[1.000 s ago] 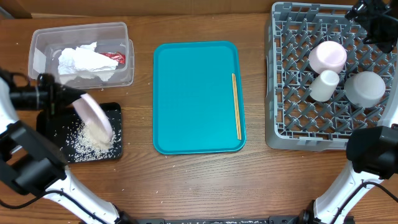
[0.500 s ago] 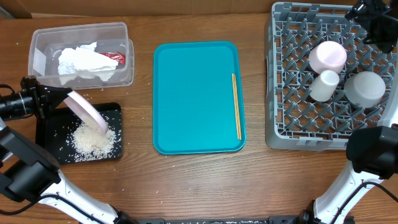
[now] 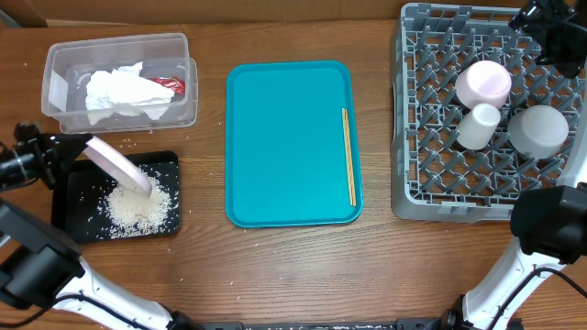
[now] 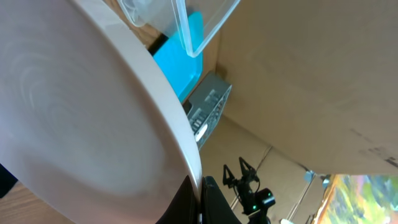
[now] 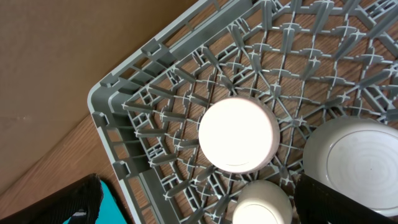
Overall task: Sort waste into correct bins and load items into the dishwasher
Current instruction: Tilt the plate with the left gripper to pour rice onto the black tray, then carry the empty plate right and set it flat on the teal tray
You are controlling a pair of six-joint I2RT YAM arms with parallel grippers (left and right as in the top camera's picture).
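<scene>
my left gripper is pinching the pale plate by its rim, tipping it steeper and drawing back toward the counter's left edge; the rice is now lying in the black tray there, so the plate is becoming ready for the rack.

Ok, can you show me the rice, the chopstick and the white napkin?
rice (image 3: pixel 138 209), overhead view, middle of the pile.
chopstick (image 3: pixel 348 156), overhead view, halfway along it.
white napkin (image 3: pixel 117 93), overhead view, centre of the crumple.
</scene>
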